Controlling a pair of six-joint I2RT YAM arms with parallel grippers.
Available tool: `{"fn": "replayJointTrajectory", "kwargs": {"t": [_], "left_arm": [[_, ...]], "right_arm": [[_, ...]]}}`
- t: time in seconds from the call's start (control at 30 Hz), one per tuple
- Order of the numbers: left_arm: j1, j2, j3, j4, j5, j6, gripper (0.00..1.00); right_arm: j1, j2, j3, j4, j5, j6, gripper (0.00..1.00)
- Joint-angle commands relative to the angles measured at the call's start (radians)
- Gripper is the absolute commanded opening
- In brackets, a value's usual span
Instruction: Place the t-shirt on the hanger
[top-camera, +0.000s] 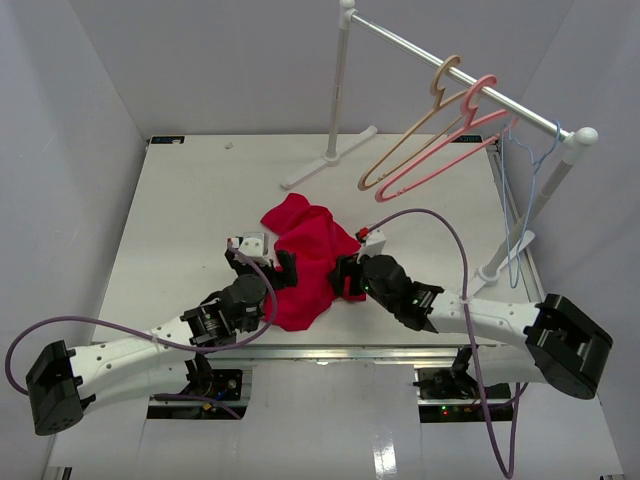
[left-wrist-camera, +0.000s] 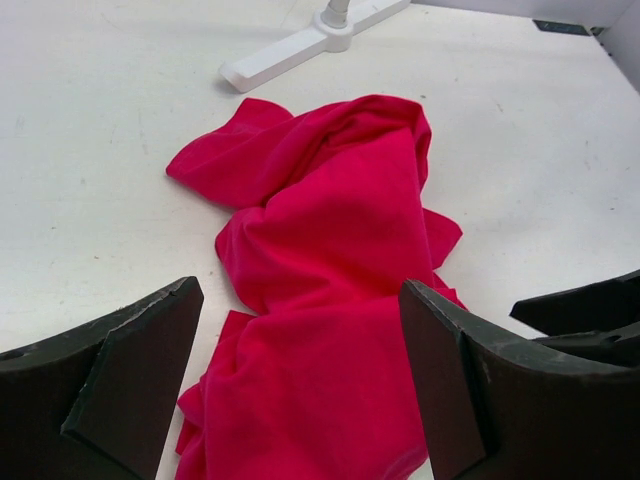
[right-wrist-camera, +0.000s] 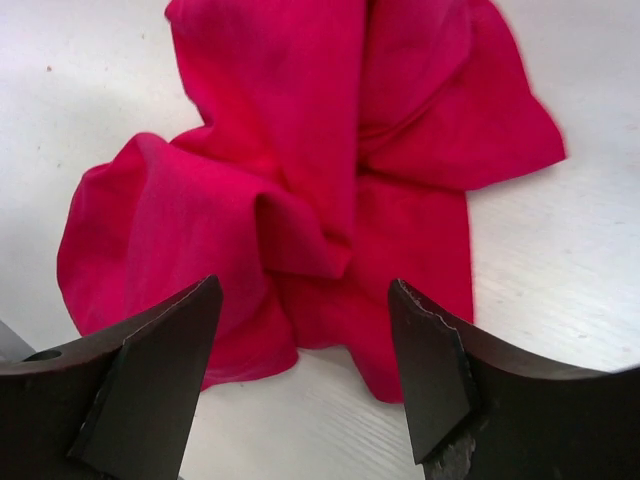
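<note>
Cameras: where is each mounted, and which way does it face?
Top external: high behind the bases, looking down on the table; left arm and right arm show.
Left wrist: low, facing across the t-shirt toward the rack foot; open left pincer frames it.
Right wrist: tilted down at the t-shirt; open right pincer shows.
Shared: all see the t-shirt.

Crumpled red t-shirt (top-camera: 305, 262), blue hanger (top-camera: 524, 215) well apart

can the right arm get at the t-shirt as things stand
Probably yes: the jaws of the right arm stand open right at the edge of the t-shirt, nothing lying between.
</note>
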Motion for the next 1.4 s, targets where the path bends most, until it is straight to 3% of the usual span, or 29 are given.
{"fn": "replayJointTrajectory", "kwargs": {"t": [0.0,0.13,0.27,0.4,0.43,0.6,0.7,0.77,0.87,1.07,1.17,1.37], "left_arm": [[-0.001,0.004,0.007,-0.03,-0.033,-0.018,0.91],[-0.001,0.005,0.002,-0.024,-0.034,-0.015,0.9],[-0.001,0.02,0.001,-0.015,-0.022,-0.005,0.88],[-0.001,0.047,0.01,-0.013,0.009,-0.001,0.84],[-0.001,0.049,0.011,-0.014,0.013,-0.001,0.83],[-0.001,0.126,0.105,-0.123,0.199,-0.023,0.74],[-0.001,0.148,0.197,-0.281,0.33,-0.1,0.68],[-0.001,0.147,0.204,-0.307,0.4,-0.113,0.67],[-0.001,0.179,0.191,-0.362,0.489,-0.149,0.67],[-0.001,0.298,0.116,-0.323,0.6,-0.18,0.67],[-0.001,0.375,0.119,-0.311,0.647,-0.184,0.62],[-0.003,0.466,0.122,-0.304,0.645,-0.215,0.59]], "right_arm": [[0.056,0.118,0.043,0.181,0.008,0.012,0.73],[0.124,0.232,0.093,0.193,0.075,0.003,0.7],[0.139,0.278,0.087,0.212,0.1,0.019,0.56],[0.141,0.237,0.068,0.138,0.193,0.041,0.08],[0.141,0.213,0.068,0.131,0.197,0.05,0.08],[0.141,0.015,0.025,0.016,0.25,0.043,0.09],[0.141,-0.049,0.023,-0.053,0.261,0.053,0.29],[0.139,-0.091,-0.008,-0.066,0.272,0.059,0.5],[0.138,-0.134,-0.04,-0.068,0.294,0.074,0.63],[0.136,-0.171,-0.096,-0.111,0.376,0.133,0.65],[0.123,-0.21,-0.141,-0.113,0.385,0.154,0.64],[0.101,-0.307,-0.225,-0.115,0.396,0.176,0.63]]}}
